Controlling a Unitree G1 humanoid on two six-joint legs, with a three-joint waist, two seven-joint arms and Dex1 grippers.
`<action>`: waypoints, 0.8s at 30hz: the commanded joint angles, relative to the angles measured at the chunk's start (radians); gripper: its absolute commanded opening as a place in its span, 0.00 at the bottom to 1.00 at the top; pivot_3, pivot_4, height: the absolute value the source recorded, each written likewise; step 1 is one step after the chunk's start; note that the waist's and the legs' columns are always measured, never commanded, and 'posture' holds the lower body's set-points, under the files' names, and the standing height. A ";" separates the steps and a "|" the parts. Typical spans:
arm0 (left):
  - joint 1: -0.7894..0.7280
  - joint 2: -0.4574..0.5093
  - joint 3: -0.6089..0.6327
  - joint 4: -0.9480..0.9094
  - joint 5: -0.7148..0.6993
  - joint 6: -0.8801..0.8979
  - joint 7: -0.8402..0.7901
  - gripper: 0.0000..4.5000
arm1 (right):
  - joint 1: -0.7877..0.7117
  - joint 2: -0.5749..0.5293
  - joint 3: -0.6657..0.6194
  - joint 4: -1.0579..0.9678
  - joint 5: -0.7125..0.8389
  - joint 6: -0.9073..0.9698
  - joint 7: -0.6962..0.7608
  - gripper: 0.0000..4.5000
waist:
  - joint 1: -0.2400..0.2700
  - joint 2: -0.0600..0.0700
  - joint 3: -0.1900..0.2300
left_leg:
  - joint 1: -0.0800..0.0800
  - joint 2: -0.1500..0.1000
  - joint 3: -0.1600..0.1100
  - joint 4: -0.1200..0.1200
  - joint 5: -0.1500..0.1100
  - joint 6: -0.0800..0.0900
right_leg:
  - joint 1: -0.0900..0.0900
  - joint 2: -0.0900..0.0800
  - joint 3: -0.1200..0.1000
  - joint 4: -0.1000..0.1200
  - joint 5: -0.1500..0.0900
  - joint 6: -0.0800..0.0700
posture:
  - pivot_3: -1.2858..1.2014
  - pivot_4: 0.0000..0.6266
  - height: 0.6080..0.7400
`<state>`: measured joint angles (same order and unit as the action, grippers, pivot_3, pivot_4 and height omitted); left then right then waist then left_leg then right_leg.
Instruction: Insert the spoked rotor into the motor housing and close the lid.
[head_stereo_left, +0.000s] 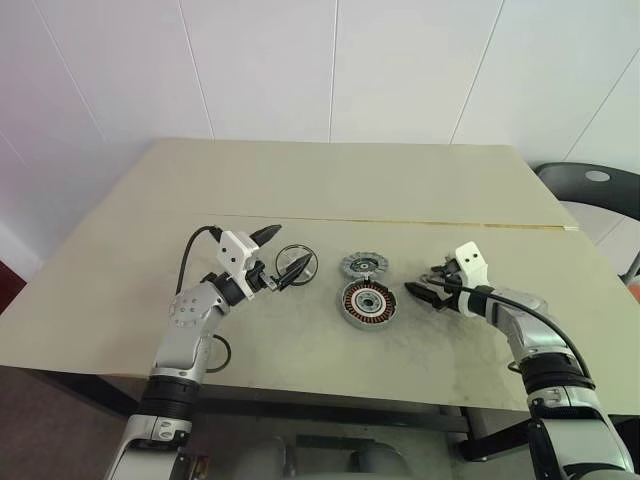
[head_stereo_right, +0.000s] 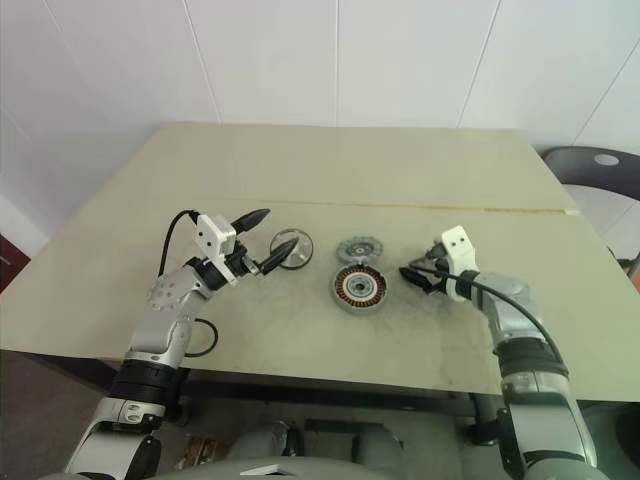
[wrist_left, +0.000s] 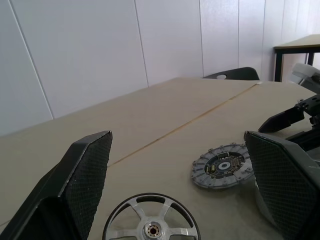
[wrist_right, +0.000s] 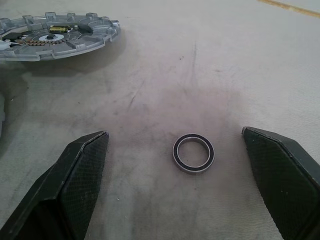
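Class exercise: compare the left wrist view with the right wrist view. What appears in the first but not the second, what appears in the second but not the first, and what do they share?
Left wrist view alone: the spoked rotor lying between the open left gripper jaws, plus the white wall.

Right wrist view alone: a small dark ring on the table between the open right gripper jaws.

Shared: the lid, lying flat on the table.

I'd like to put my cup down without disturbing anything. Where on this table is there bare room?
The far half of the table, beyond its seam toward the wall, is bare. The near half is crowded in the middle: spoked rotor, lid and motor housing sit between the open left gripper and right gripper, with a small ring there.
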<state>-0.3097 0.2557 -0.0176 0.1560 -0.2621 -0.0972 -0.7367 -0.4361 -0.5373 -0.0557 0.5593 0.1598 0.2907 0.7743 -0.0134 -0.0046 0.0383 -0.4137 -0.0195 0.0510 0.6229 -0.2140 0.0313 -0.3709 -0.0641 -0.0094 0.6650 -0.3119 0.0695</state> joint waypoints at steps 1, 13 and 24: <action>-0.019 0.003 -0.002 -0.014 0.005 -0.021 0.002 1.00 | 0.015 0.008 0.011 0.015 -0.004 0.011 0.011 0.88 | 0.000 0.000 0.000 | 0.000 0.000 0.000 0.000 0.000 0.000 | 0.000 0.000 0.000 0.000 0.000 0.000 | 0.52 0.00 1.00; -0.012 0.014 0.009 -0.023 -0.016 0.009 -0.021 1.00 | -0.004 0.030 -0.016 -0.022 0.035 0.059 0.012 0.15 | -0.001 0.000 0.000 | 0.002 0.000 0.000 0.000 0.000 0.000 | 0.002 0.000 0.000 0.000 -0.001 -0.002 | 0.52 0.00 1.00; 0.036 0.048 -0.011 -0.088 -0.099 0.144 -0.120 1.00 | 0.016 0.084 -0.037 -0.433 0.256 0.184 0.101 0.15 | 0.002 0.001 0.001 | -0.001 0.000 0.000 -0.001 0.000 0.000 | -0.002 0.000 0.000 -0.001 0.001 0.001 | 0.52 0.00 1.00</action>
<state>-0.2734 0.2966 -0.0183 0.1164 -0.3362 0.0252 -0.8356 -0.4146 -0.4552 -0.1040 0.2065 0.3798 0.4450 0.8590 -0.0116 -0.0032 0.0388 -0.4152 -0.0192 0.0509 0.6217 -0.2142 0.0314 -0.3729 -0.0642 -0.0094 0.6644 -0.3118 0.0698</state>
